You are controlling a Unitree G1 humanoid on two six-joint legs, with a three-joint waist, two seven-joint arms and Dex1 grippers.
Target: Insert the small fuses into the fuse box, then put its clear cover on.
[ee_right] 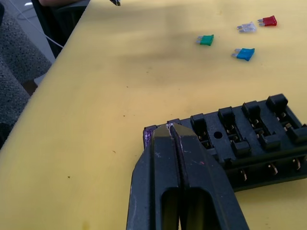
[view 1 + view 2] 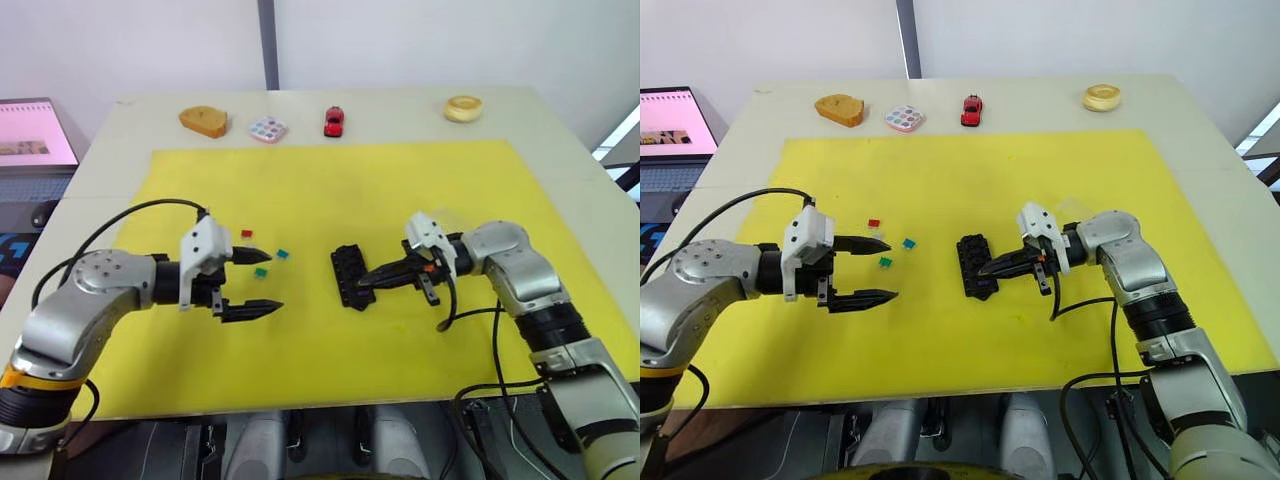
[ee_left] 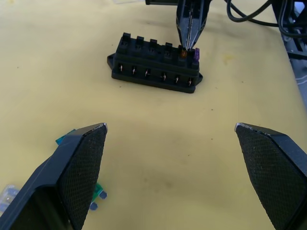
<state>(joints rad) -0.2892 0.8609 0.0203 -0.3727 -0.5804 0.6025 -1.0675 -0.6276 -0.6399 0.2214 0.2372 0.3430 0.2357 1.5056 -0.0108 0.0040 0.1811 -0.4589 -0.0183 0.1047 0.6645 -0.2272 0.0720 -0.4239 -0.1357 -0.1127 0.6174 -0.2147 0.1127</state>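
Note:
The black fuse box (image 2: 349,272) lies mid-mat on the yellow mat (image 2: 330,190). My right gripper (image 3: 188,47) is shut, its tips resting on an orange fuse (image 3: 183,54) seated in the box's second-to-last slot. A purple fuse (image 3: 196,55) sits in the slot beside it. Loose small fuses lie to the box's left: red (image 1: 267,21), grey (image 1: 246,27), green (image 1: 206,40) and teal (image 1: 244,53). My left gripper (image 2: 272,280) hovers open and empty just left of them. A faint transparent shape, the clear cover (image 2: 1071,208), lies just beyond my right wrist.
Along the table's far edge sit a brown wooden piece (image 2: 204,121), a round dotted tray (image 2: 268,129), a red toy car (image 2: 334,121) and a pale ring (image 2: 463,108). A lit screen (image 2: 30,135) stands off the table's left side.

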